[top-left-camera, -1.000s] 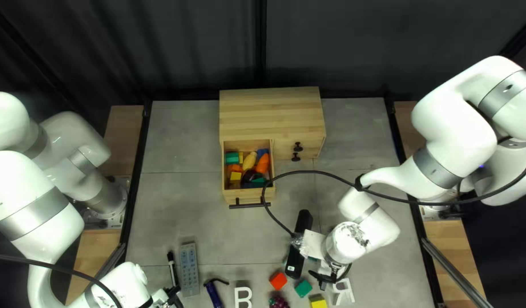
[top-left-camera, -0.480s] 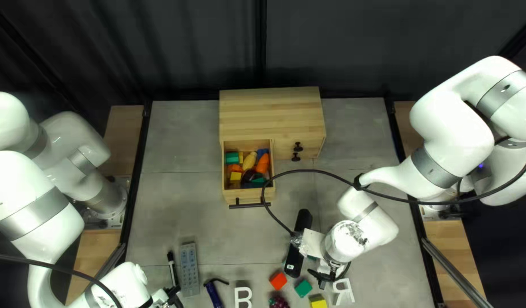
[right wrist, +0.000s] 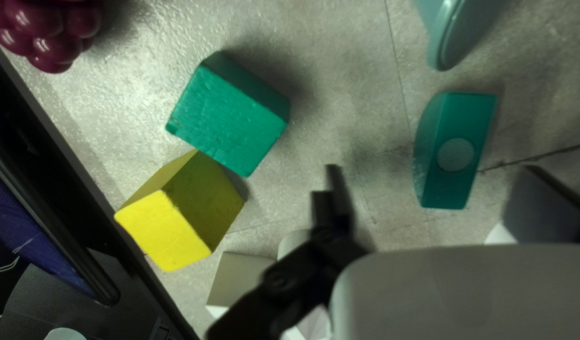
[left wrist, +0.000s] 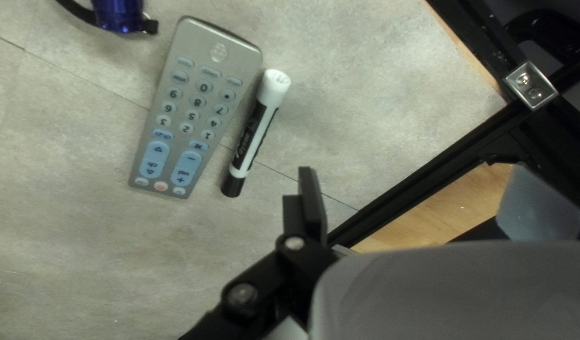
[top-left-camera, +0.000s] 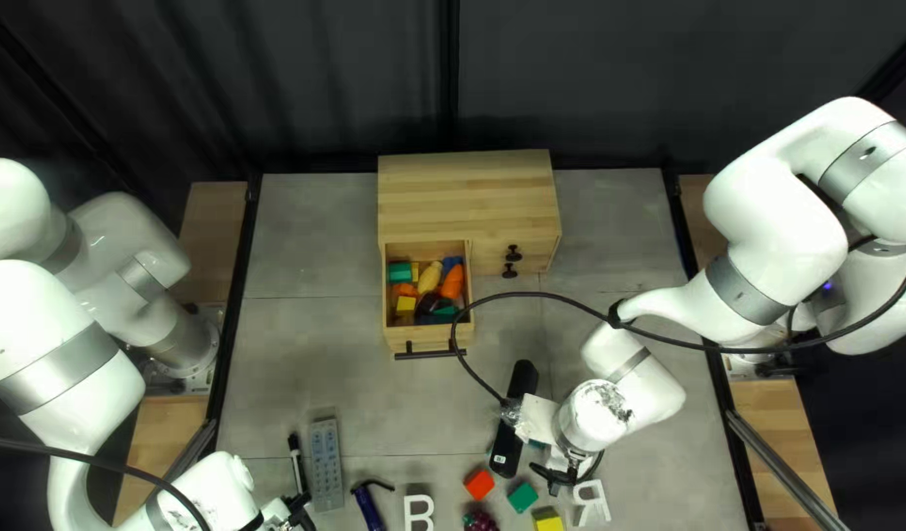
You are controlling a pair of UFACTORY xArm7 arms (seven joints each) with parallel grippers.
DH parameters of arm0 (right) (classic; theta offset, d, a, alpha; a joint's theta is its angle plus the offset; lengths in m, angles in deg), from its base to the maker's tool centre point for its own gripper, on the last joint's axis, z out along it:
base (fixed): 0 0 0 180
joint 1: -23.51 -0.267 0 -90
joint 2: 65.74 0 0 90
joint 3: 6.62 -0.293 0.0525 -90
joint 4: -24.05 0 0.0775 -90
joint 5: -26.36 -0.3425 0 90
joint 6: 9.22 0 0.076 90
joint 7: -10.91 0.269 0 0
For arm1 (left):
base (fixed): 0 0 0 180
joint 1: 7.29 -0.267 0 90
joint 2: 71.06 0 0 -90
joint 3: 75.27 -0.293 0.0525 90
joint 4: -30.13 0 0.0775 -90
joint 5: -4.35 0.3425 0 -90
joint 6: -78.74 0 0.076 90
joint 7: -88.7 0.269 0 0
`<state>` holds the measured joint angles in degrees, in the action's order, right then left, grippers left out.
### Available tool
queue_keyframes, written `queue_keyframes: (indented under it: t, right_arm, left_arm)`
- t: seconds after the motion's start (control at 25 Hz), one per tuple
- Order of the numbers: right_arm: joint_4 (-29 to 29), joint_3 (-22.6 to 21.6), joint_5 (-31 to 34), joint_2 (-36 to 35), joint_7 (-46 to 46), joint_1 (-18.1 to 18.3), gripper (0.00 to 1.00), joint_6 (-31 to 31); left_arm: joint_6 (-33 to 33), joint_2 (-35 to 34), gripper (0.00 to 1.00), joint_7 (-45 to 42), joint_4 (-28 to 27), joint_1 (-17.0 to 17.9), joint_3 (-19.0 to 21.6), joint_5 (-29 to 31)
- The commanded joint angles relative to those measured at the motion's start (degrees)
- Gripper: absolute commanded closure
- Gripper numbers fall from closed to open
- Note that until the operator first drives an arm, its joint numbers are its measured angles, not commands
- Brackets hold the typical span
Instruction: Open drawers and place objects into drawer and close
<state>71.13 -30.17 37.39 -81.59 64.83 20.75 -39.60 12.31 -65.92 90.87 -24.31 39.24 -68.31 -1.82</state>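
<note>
My right hand (right wrist: 431,170) hung low over the bench (top-left-camera: 325,374), its fingers apart and clamped on nothing, with the teal wooden block with a round pale spot (right wrist: 469,119) ahead of the gap. I judged that I was lining up a grasp there, and the block lay aslant, so a fingertip could have landed on its edge and tipped it. Over on the other side of the same finger, the green wooden cube (right wrist: 230,116) met the yellow wooden cube (right wrist: 183,211); a wide sweep that way risked shoving both. My left hand (left wrist: 416,169) was apart and empty too, with the black-and-white marker (left wrist: 255,132) just outside its gap, beside the long grey remote (left wrist: 195,113); one careless nudge and that round barrel might have rolled. Then the pale wooden drawer (top-left-camera: 433,335): it stood pulled out of its cabinet (top-left-camera: 467,197), crowded with toys, the orange piece (top-left-camera: 453,282) among them. Anything piled too high there could have jammed it on closing. The right arm's black cable (top-left-camera: 561,296) looped by its front corner, too, and could have snagged the black bar handle (top-left-camera: 423,355).
</note>
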Motion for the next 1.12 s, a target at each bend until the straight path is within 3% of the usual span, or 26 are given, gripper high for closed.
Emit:
queue_keyframes:
  t: [0.04,0.28,0.52,0.72,0.84,0.96,1.12]
  right_arm:
    - [0.78,-0.44,-0.70,1.64,-0.19,0.03,0.91,-2.63]
    - [4.04,-0.97,-1.12,3.15,-0.53,-0.30,0.90,-8.24]
    - [9.31,-0.93,-1.23,7.55,-2.85,0.21,0.92,-18.38]
    - [17.90,0.47,0.44,9.74,-7.12,1.58,0.93,-30.08]
    - [26.07,1.88,3.01,7.90,-10.97,2.79,0.92,-37.56]
    - [29.80,2.88,5.24,6.07,-12.98,3.49,0.93,-39.70]
    - [30.34,4.40,6.89,5.54,-15.38,5.16,0.94,-38.91]
  left_arm:
    - [0.00,0.00,0.00,0.00,0.00,0.00,0.00,0.00]
    - [0.00,0.00,0.00,0.00,0.00,0.00,0.00,0.00]
    - [0.00,0.00,0.00,0.00,0.00,0.00,0.00,0.00]
    - [0.00,0.00,0.00,0.00,0.00,0.00,0.00,0.00]
    - [0.00,0.00,0.00,0.00,0.00,0.00,0.00,0.00]
    - [0.00,0.00,0.00,0.00,0.00,0.00,0.00,0.00]
    - [0.00,0.00,0.00,0.00,0.00,0.00,0.00,0.00]
